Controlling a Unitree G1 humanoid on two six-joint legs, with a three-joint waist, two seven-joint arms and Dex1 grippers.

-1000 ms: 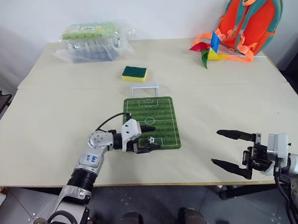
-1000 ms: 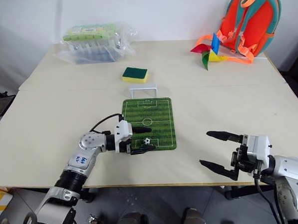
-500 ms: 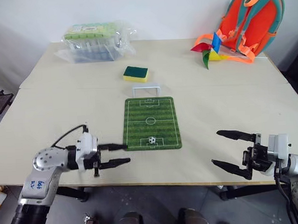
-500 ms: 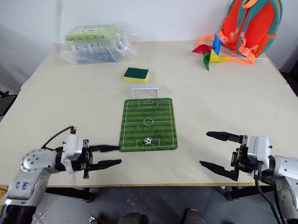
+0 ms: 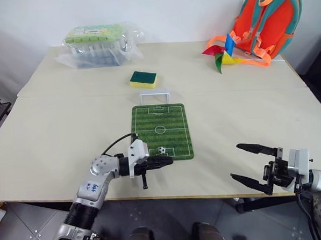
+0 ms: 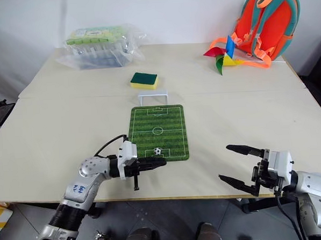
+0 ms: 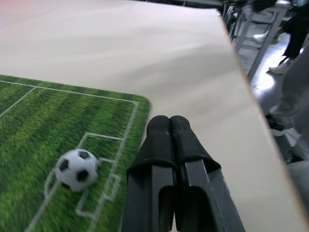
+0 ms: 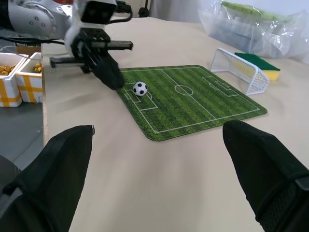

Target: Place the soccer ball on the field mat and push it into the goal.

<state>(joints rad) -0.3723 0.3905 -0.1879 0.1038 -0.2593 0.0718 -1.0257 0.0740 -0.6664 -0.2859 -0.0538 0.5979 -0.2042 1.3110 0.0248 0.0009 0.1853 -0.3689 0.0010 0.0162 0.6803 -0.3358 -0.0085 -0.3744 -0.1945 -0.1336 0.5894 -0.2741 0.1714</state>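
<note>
The soccer ball [image 5: 161, 150] lies on the field mat [image 5: 171, 119], in the marked box at the mat's near end. At the mat's far end stands the white goal [image 5: 154, 96], its mouth facing the ball. My left gripper [image 5: 168, 160] is shut and empty, lying level. Its tips sit at the mat's near edge, just short of the ball [image 7: 76, 168] and slightly to its right. The right gripper [image 5: 237, 161] hangs open and empty over the table's front right, well away from the mat.
A green-and-yellow sponge [image 5: 143, 79] lies just behind the goal. A plastic-wrapped pack [image 5: 97, 43] sits at the back left, an orange backpack [image 5: 268, 20] and a pinwheel [image 5: 221, 49] at the back right. The table's front edge runs close under both grippers.
A second ago my left gripper stood open around the ball. It then drew away to the left, and has now come back shut behind the ball. The ball stays on the mat.
</note>
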